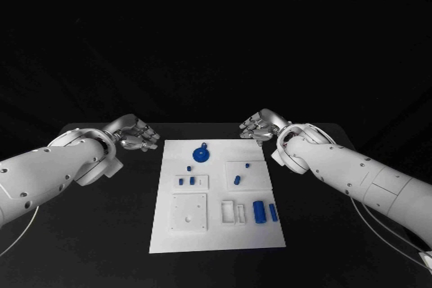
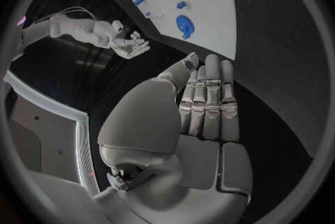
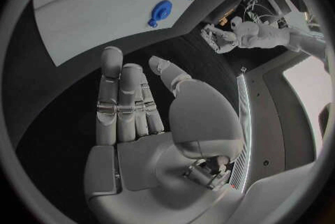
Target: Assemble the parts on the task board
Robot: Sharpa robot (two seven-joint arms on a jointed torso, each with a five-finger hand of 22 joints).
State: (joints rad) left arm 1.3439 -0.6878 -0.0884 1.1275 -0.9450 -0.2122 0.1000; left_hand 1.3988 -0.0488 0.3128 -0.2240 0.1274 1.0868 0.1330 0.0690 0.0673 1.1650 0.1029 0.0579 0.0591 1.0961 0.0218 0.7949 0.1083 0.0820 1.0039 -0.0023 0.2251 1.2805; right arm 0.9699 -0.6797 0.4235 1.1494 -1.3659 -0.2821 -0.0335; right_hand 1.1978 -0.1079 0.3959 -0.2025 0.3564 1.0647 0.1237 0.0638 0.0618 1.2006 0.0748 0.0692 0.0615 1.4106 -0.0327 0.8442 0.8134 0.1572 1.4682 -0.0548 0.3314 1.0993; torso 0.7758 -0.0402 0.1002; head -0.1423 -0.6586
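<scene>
The white task board (image 1: 216,238) lies in the middle of the black table. On it a round blue disc part (image 1: 201,153) sits near the far edge, small blue pieces (image 1: 238,179) lie mid-board, and two blue cylinders (image 1: 260,211) lie near the right side. My left hand (image 1: 137,135) hovers off the board's far left corner, fingers extended and empty (image 2: 208,102). My right hand (image 1: 258,128) hovers off the far right corner, fingers straight, holding nothing (image 3: 125,102). The disc (image 2: 184,24) (image 3: 161,12) shows in both wrist views.
White raised fixtures (image 1: 190,211) and slots (image 1: 233,212) sit on the board's near half. Black table surface (image 1: 108,225) extends on both sides of the board.
</scene>
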